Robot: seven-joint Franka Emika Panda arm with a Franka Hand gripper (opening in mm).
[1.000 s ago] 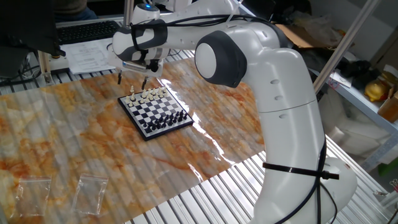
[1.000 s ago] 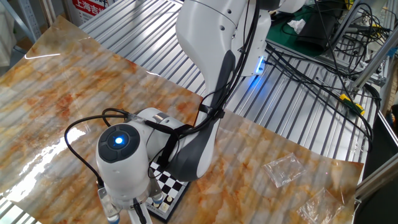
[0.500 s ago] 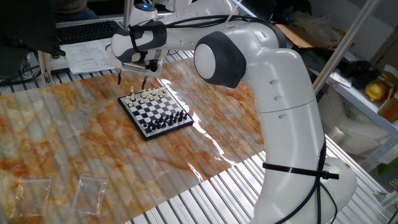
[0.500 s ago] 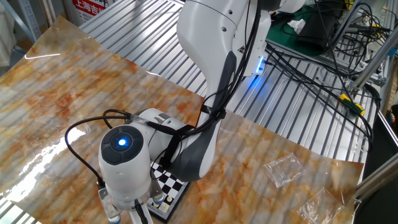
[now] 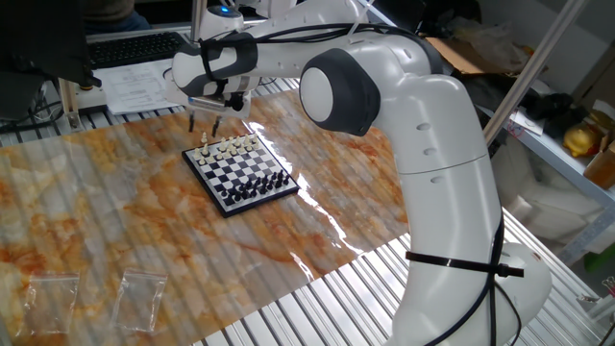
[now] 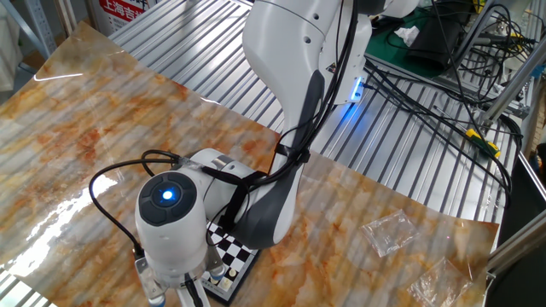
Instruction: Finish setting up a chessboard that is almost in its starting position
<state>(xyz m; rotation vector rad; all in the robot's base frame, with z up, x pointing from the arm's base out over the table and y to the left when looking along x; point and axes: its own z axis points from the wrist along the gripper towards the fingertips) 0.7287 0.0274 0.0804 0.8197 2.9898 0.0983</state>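
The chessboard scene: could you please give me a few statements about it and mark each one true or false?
1. The gripper hangs above the chessboard on the side where the cream pieces stand. True.
2. The black pieces stand along the board edge closest to the gripper. False: they line the opposite edge.
3. Two clear plastic bags lie on the table, apart from the board. True.
4. The board hangs over the edge of the table. False: it lies flat, well inside the marbled surface.
5. The other fixed view shows the whole board. False: the arm hides most of it.
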